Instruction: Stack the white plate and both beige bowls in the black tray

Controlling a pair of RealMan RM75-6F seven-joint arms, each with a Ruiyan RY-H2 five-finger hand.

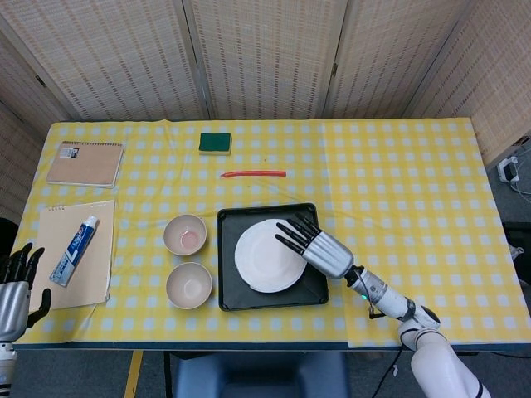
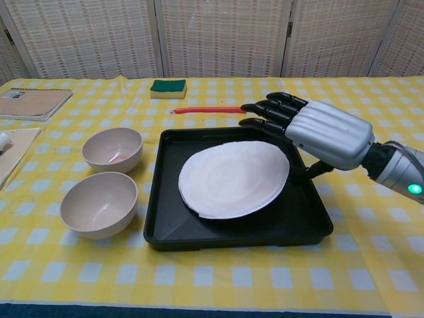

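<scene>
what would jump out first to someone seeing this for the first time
The right hand, metallic with black fingers stretched out, hovers over the far right edge of the white plate, which lies in the black tray mid-table. Just left of the tray sit two beige bowls, not yet stacked.
</scene>
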